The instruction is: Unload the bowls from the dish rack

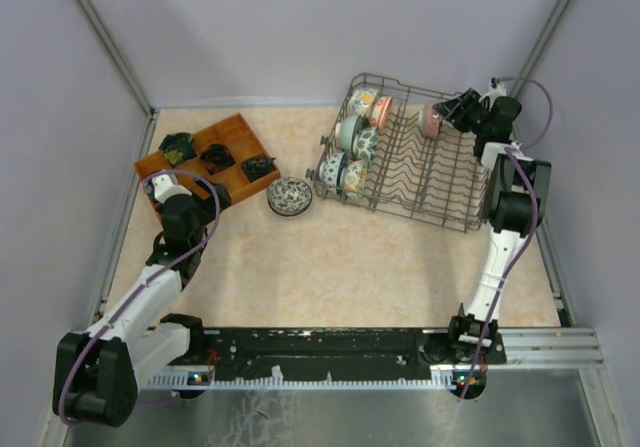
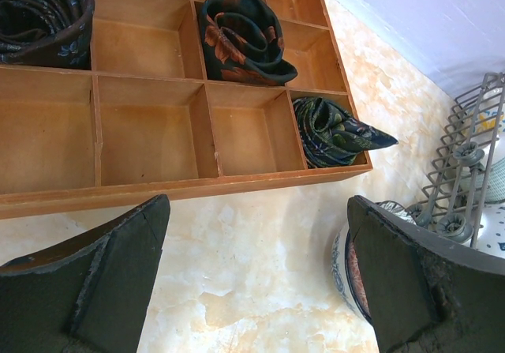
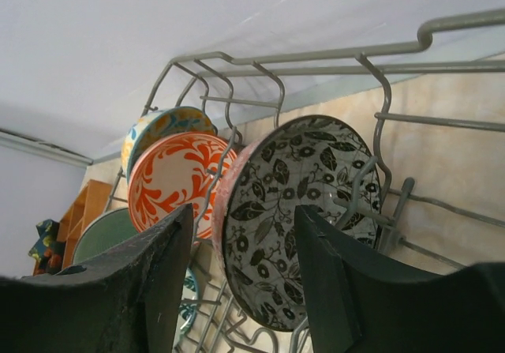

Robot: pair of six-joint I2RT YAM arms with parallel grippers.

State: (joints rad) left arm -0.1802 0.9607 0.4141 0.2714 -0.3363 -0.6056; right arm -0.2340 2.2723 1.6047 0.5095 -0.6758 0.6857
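The right gripper (image 3: 243,211) stands partly open, its 2 fingers straddling the rim of a leaf-patterned bowl (image 3: 308,171) that has a pink outside. One finger lies over the bowl's inside, and the other is just beside the pink wall with a sliver of gap showing. This bowl stands on edge among the tines at the upper right of the dish rack (image 1: 430,182). In the right wrist view an orange swirl bowl (image 3: 177,175) leans just left of it, with a teal-rimmed bowl (image 3: 170,124) behind that.

In the top view 6 bowls stand on edge in 3 pairs along the left side of the rack, which sits in the upper right of the table (image 1: 330,267). 1 more blue-white bowl (image 1: 289,196) rests upright on the table between the rack and the wooden tray (image 2: 150,187).

The left gripper (image 2: 259,211) is wide open with nothing between its fingers. It hangs over bare table just before the tray's near edge, at the left of the top view. Dark rolled cloths (image 2: 241,37) fill several tray compartments.
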